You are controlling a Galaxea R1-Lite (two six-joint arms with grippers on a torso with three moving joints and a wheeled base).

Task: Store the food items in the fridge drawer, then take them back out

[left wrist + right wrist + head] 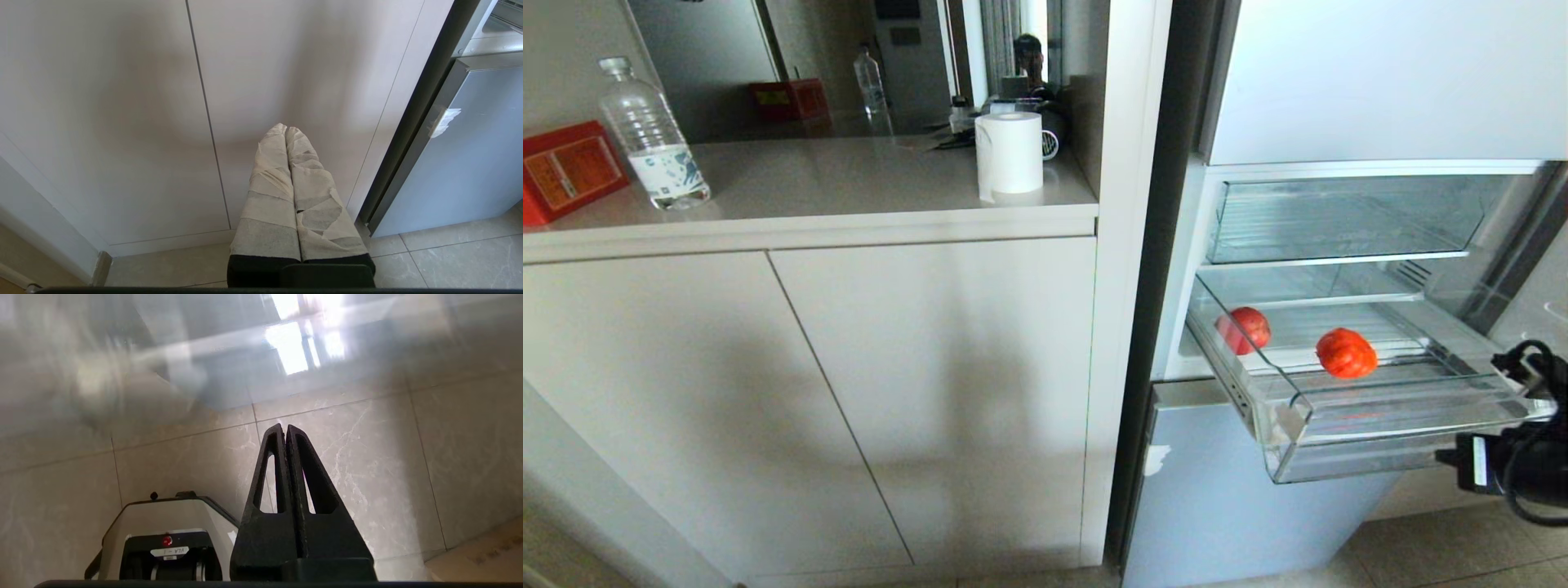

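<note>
We see two round glossy red fruits [1346, 353] in wide clear plastic lower fridge drawer [1372, 457], pulled out; second fruit [1245, 328] at ten o'clock of first. We judge them firm, light, slippery (grip across widest middle). Right gripper [286, 430] closed, empty, over floor tiles, fruits at its ten o'clock. Left gripper [286, 130] closed, parked.

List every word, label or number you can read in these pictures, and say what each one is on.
"V7A" or similar, partly legible: white label on the robot base, right wrist view.
Red box on the counter: yellow label, print too small to read.
Water bottle: blue-patterned label, no readable words.
Grey fridge door: torn white sticker, no text visible.
</note>
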